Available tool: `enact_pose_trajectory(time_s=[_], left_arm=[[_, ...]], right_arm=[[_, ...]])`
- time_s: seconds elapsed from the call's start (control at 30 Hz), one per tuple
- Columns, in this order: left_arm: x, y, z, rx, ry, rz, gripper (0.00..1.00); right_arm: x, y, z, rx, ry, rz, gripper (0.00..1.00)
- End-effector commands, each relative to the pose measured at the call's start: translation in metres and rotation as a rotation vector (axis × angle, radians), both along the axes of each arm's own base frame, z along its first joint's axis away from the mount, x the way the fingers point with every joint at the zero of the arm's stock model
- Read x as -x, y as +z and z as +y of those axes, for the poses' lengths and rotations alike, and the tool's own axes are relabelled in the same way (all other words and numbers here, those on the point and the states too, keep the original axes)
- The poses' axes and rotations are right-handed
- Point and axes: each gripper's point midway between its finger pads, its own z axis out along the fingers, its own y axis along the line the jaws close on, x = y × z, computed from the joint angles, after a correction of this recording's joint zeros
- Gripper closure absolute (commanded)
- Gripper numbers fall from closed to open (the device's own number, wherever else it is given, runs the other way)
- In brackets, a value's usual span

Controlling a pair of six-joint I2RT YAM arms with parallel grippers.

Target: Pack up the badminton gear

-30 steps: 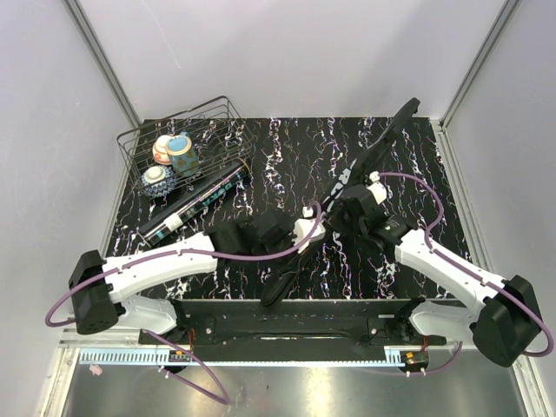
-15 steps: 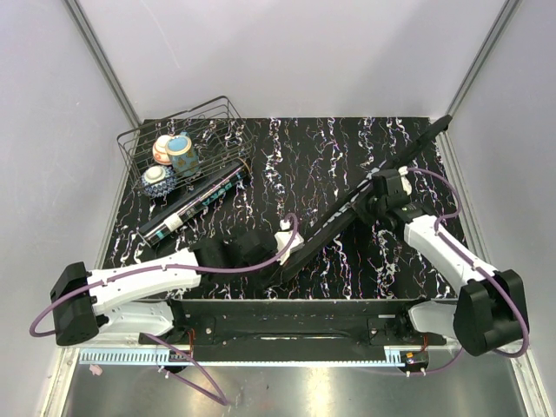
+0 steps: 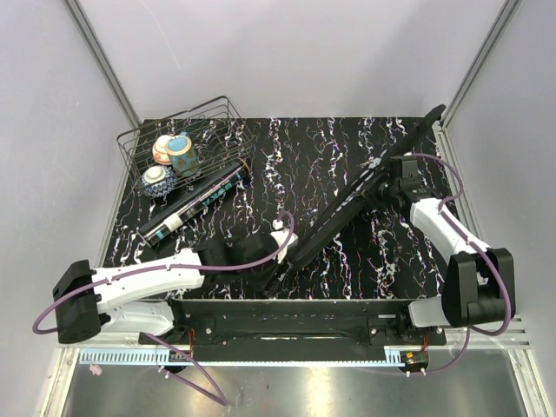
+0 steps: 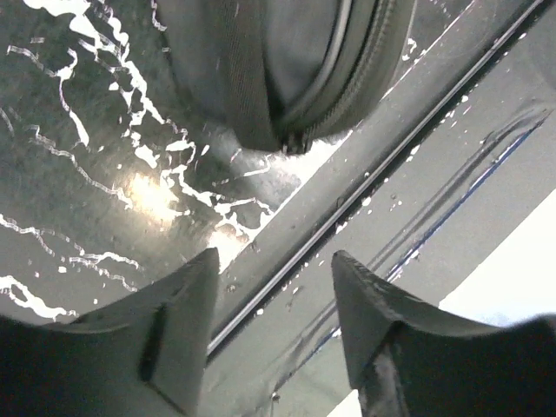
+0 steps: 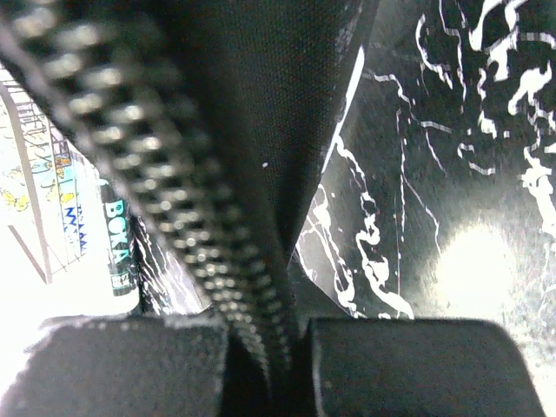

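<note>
On the right half of the black, white-veined desk (image 3: 287, 156), the long black racket-shaped fabric bag (image 3: 343, 208) lies on a diagonal. One end reaches the far right corner and the other end is near the front edge. The right gripper (image 3: 391, 180) is closed on the upper part of the bag; in its wrist view, the two fingers (image 5: 417, 365) pinch the zipper seam between them. The left gripper (image 3: 274, 254) is at the lower end of the bag with its fingers (image 4: 182, 295) spread apart, and it holds nothing. The rounded, zippered end of the bag lies just ahead of them. At the far left, a long black tube (image 3: 195, 204) lies just beside a black wire basket (image 3: 130, 143) with three small patterned ceramic bowls (image 3: 171, 155) inside.
</note>
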Motion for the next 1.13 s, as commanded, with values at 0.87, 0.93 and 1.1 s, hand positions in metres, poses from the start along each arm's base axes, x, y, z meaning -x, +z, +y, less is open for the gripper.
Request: enact_pose_trajectory(time_s=[0.87,0.93,1.1], left_arm=[[-0.047,0.3,0.115,0.828,0.436,-0.723,0.22],[-0.042,0.315,0.13,0.887,0.454,-0.762,0.21],[-0.025,0.353,0.17,0.993,0.466,-0.841,0.09]], right_arm=[[0.109,0.233,-0.065,0.42,0.084,-0.732,0.01],[0.129,0.258,-0.07,0.433,0.041,-0.824,0.0],[0.185,0.313,-0.078,0.484,-0.01,-1.029,0.0]])
